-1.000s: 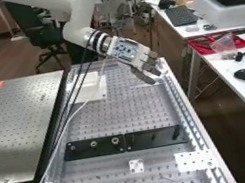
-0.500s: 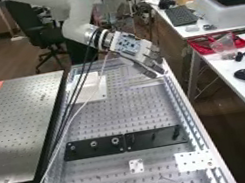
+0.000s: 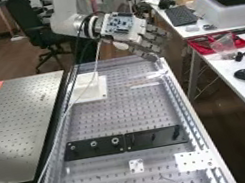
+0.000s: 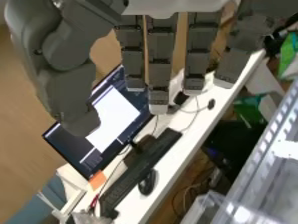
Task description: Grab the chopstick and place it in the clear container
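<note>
Above the far end of the perforated bench, the hand point(image 3: 146, 41) is held with its fingers extended to the right and nothing in them. The same hand point(image 4: 159, 62) has straight fingers and a thumb standing apart in the wrist view. On the bench below it lies a thin, pale, stick-like piece point(image 3: 143, 82), perhaps the chopstick; I cannot tell for certain. Clear, shiny material point(image 3: 156, 74) is beside that piece, near the right rail. Transparent walls, possibly the clear container point(image 4: 205, 206), show by the bench edge in the wrist view.
A white block on a plate point(image 3: 93, 90) stands at the bench's far left. Black plates point(image 3: 125, 142) cross its middle, with white perforated plates point(image 3: 195, 160) nearer. To the right, a desk point(image 3: 197, 31) holds a keyboard point(image 3: 181, 16) and a red tray point(image 3: 201, 46). Cables hang beside the arm.
The hand has risen away from the far right part of the bench and turned, so its fingers point more sideways. The arm's wrist has moved up with it.
</note>
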Available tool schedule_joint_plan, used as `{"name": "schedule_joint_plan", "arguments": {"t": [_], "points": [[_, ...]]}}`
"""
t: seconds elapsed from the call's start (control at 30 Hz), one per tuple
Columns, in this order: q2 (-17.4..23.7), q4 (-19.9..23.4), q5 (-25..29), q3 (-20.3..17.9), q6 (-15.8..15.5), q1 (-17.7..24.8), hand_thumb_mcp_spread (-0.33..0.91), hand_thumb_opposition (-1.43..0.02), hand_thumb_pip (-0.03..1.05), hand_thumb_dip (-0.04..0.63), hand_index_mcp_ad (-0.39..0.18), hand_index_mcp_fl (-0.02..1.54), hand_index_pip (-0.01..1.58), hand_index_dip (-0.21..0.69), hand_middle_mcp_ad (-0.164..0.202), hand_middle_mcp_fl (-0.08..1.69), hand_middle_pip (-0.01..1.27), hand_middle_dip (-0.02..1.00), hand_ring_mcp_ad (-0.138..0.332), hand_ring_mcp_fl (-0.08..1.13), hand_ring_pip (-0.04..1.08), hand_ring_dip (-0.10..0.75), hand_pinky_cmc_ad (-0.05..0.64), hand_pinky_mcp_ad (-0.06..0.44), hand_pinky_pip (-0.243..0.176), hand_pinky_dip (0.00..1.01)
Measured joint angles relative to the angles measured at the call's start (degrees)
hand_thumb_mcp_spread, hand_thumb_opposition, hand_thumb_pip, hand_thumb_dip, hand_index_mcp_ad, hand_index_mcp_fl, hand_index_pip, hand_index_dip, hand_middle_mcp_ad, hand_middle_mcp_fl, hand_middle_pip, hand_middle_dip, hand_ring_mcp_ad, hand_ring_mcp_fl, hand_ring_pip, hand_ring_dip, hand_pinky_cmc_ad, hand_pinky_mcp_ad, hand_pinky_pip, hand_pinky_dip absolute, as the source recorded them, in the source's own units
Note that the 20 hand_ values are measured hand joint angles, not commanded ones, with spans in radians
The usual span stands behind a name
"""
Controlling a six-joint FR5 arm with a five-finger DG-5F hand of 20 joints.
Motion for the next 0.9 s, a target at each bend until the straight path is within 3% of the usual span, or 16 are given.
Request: {"name": "schedule_joint_plan", "arguments": {"t": [0.23,0.37,0.6,0.77,0.9], "points": [[7.50,6.53,-2.36,-7.07,-12.59,-2.05,0.36,-0.74,0.63,0.257,-0.002,0.26,0.35,0.080,0.047,0.44,0.21,0.52,0.148,0.20,0.26,0.380,0.332,0.264,-0.093,0.76],[11.69,8.94,-10.08,-10.41,-20.85,-5.52,0.33,-0.73,0.58,0.241,-0.002,0.29,0.24,0.119,0.044,0.45,0.17,0.52,0.148,0.18,0.24,0.379,0.332,0.279,-0.089,0.76],[14.85,10.93,-20.40,-12.89,-30.83,-10.32,0.24,-0.68,0.47,0.134,-0.003,0.29,0.12,0.204,0.051,0.33,0.13,0.52,0.145,0.13,0.15,0.379,0.340,0.312,-0.089,0.78],[17.13,12.42,-28.56,-14.45,-40.61,-14.46,0.20,-0.67,0.43,0.084,-0.005,0.22,0.08,0.244,0.058,0.22,0.13,0.50,0.150,0.05,0.11,0.344,0.340,0.332,-0.089,0.78],[17.81,10.95,-33.53,-14.32,-43.98,-17.20,0.15,-0.65,0.36,0.033,-0.007,0.13,0.08,0.291,0.058,0.11,0.12,0.46,0.159,0.03,0.11,0.314,0.349,0.346,-0.089,0.74]]}}
